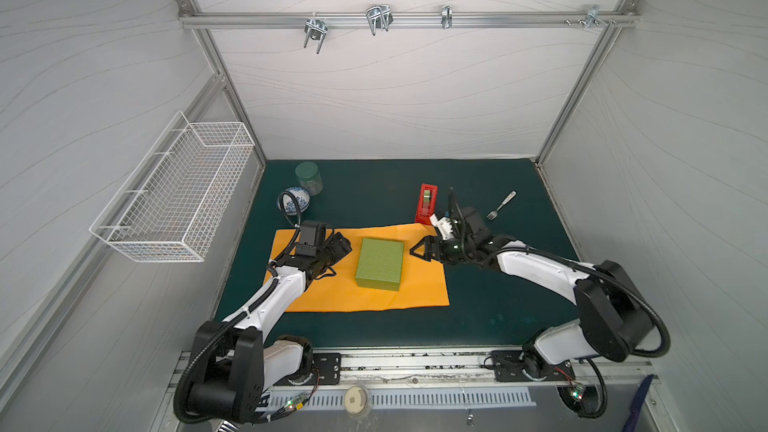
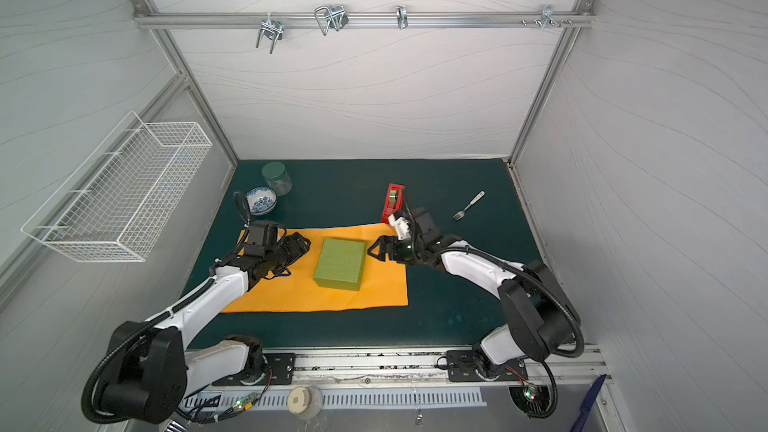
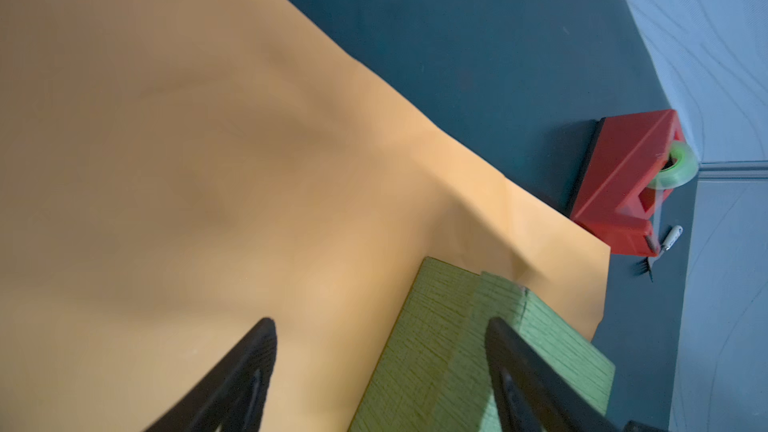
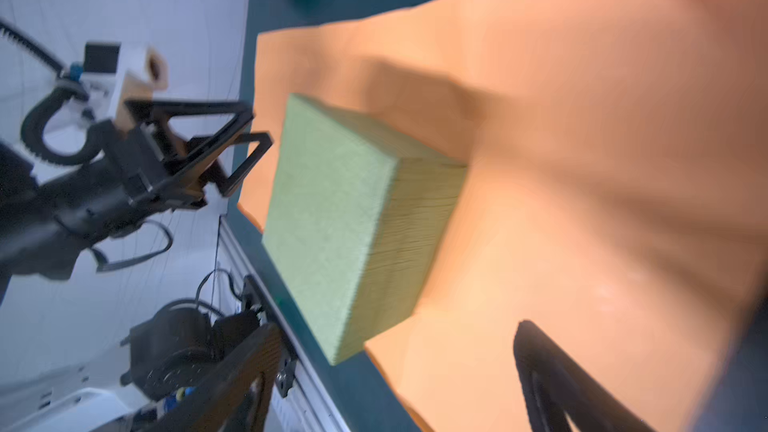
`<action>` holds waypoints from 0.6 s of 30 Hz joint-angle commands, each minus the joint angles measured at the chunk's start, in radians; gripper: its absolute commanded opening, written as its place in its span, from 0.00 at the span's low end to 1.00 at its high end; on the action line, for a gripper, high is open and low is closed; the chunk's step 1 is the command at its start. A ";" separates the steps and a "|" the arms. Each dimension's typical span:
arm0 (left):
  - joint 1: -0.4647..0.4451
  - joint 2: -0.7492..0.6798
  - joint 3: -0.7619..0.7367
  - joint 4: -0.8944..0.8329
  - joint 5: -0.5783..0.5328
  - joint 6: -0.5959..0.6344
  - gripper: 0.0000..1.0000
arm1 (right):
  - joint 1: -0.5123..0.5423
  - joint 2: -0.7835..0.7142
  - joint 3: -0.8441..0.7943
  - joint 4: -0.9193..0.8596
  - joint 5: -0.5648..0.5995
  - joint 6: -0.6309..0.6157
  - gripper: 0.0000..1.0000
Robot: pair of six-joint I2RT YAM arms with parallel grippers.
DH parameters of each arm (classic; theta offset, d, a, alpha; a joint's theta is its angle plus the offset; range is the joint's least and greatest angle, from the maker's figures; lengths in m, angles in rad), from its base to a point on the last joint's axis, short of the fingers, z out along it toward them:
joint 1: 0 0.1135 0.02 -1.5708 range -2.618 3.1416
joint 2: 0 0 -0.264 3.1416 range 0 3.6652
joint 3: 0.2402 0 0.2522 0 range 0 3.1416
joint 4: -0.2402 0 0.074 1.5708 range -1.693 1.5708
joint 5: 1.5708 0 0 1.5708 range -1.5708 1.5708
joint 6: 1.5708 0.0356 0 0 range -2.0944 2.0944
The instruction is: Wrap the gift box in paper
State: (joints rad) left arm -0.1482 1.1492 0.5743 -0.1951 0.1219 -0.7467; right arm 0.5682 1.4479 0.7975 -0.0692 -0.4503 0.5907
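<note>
Overhead and wrist views of my two claws at the wrapping station. The gift box point(image 1: 380, 264) lies flat, ribbed top upward, on the paper point(image 1: 399, 295), which is spread over the dark green mat point(image 1: 498, 305); orange sheet shows on all four sides of the box, with the widest margin on my left. My left gripper point(image 1: 347, 248) hangs over the paper just beside the box's left edge, its jaws spread wide and holding nothing; in the left wrist view the left gripper point(image 3: 380, 326) frames a corner of the box point(image 3: 449, 347) between its black fingers point(image 3: 253, 351). My right gripper point(image 1: 417, 253) stands just beside the box's right edge near the far corner, likewise wide open and empty; in both top views a narrow gap separates it from the box. The red tape dispenser point(image 1: 427, 203) sits at the far right corner of the paper, a fork point(image 1: 502, 205) well to its right, and a patterned bowl point(image 1: 293, 200) and a green-lidded jar point(image 1: 309, 177) at the far left of the mat.
</note>
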 commanded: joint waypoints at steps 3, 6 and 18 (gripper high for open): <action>0.005 -0.053 -0.002 0.022 0.026 0.004 0.81 | -0.115 0.080 0.033 -0.117 0.047 -0.126 0.84; 0.005 -0.072 -0.005 0.029 0.054 0.002 0.82 | -0.132 0.152 0.064 -0.117 0.037 -0.143 0.81; 0.004 -0.077 -0.013 0.037 0.119 0.013 0.81 | -0.136 0.293 0.040 0.023 -0.128 -0.141 0.44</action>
State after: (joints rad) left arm -0.1482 1.0786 0.5579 -0.1925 0.2169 -0.7422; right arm 0.4377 1.7260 0.8547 -0.0940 -0.5121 0.4603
